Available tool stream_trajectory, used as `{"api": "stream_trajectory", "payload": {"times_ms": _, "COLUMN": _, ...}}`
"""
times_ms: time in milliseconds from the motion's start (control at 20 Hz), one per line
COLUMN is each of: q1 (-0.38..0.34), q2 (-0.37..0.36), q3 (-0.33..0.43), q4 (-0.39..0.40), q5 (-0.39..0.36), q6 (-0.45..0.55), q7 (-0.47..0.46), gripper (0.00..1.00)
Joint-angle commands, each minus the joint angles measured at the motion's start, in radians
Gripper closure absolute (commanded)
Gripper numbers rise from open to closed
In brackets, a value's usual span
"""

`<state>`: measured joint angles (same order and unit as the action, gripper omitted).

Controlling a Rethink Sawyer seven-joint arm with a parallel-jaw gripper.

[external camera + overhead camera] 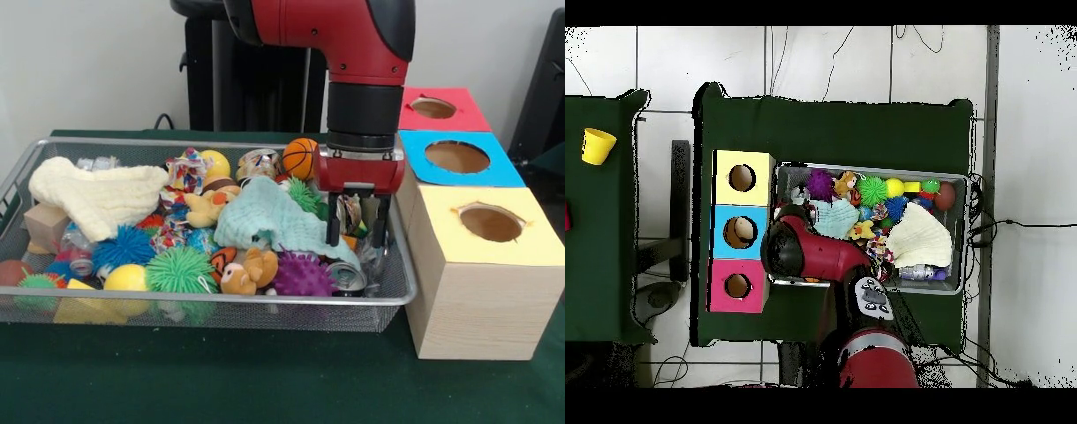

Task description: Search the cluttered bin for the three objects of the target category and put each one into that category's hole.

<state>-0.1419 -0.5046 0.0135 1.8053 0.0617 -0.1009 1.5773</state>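
A wire mesh bin is piled with toys. My gripper hangs low over its right end, open, its black fingers straddling small clutter beside a mint cloth and just behind a silver can. A purple spiky ball and a tan plush toy lie left of the can. Three boxes stand right of the bin, topped yellow, blue and red, each with a round hole. From overhead the arm hides the gripper.
A cream cloth covers the bin's left end, with green and blue spiky balls, a yellow ball, a small basketball and a wooden block around it. A yellow cup sits on a separate table.
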Motion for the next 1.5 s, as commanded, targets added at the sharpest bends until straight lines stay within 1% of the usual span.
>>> {"api": "stream_trajectory", "payload": {"times_ms": 50, "q1": 0.002, "q2": 0.011, "q3": 0.105, "q4": 0.026, "q5": 0.075, "q6": -0.047, "q7": 0.300, "gripper": 0.00}}
{"api": "stream_trajectory", "payload": {"times_ms": 150, "q1": 0.008, "q2": 0.013, "q3": 0.106, "q4": 0.025, "q5": 0.084, "q6": -0.048, "q7": 0.300, "gripper": 0.00}}
{"api": "stream_trajectory", "payload": {"times_ms": 300, "q1": 0.009, "q2": 0.028, "q3": 0.109, "q4": 0.031, "q5": 0.081, "q6": -0.078, "q7": 0.304, "gripper": 0.00}}
{"api": "stream_trajectory", "payload": {"times_ms": 350, "q1": 0.016, "q2": 0.027, "q3": 0.104, "q4": 0.022, "q5": 0.089, "q6": -0.068, "q7": 0.298, "gripper": 0.00}}
{"api": "stream_trajectory", "payload": {"times_ms": 600, "q1": 0.044, "q2": 0.049, "q3": 0.085, "q4": 0.005, "q5": 0.109, "q6": -0.083, "q7": 0.299, "gripper": 0.00}}
{"api": "stream_trajectory", "payload": {"times_ms": 650, "q1": 0.059, "q2": 0.062, "q3": 0.065, "q4": 0.003, "q5": 0.115, "q6": -0.092, "q7": 0.297, "gripper": 0.00}}
{"api": "stream_trajectory", "payload": {"times_ms": 750, "q1": 0.052, "q2": 0.093, "q3": 0.064, "q4": 0.012, "q5": 0.108, "q6": -0.127, "q7": 0.303, "gripper": 0.00}}
{"api": "stream_trajectory", "payload": {"times_ms": 850, "q1": 0.073, "q2": 0.124, "q3": 0.030, "q4": 0.012, "q5": 0.107, "q6": -0.158, "q7": 0.290, "gripper": 0.00}}
{"api": "stream_trajectory", "payload": {"times_ms": 950, "q1": 0.071, "q2": 0.167, "q3": 0.031, "q4": 0.027, "q5": 0.108, "q6": -0.198, "q7": 0.307, "gripper": 0.00}}
{"api": "stream_trajectory", "payload": {"times_ms": 1050, "q1": 0.076, "q2": 0.193, "q3": 0.025, "q4": 0.026, "q5": 0.101, "q6": -0.237, "q7": 0.303, "gripper": 0.00}}
{"api": "stream_trajectory", "payload": {"times_ms": 1200, "q1": 0.096, "q2": 0.207, "q3": 0.002, "q4": 0.022, "q5": 0.117, "q6": -0.238, "q7": 0.289, "gripper": 0.00}}
{"api": "stream_trajectory", "payload": {"times_ms": 1350, "q1": 0.098, "q2": 0.213, "q3": 0.000, "q4": 0.023, "q5": 0.130, "q6": -0.217, "q7": 0.280, "gripper": 0.00}}
{"api": "stream_trajectory", "payload": {"times_ms": 1500, "q1": 0.117, "q2": 0.214, "q3": -0.020, "q4": 0.026, "q5": 0.147, "q6": -0.185, "q7": 0.258, "gripper": 0.00}}
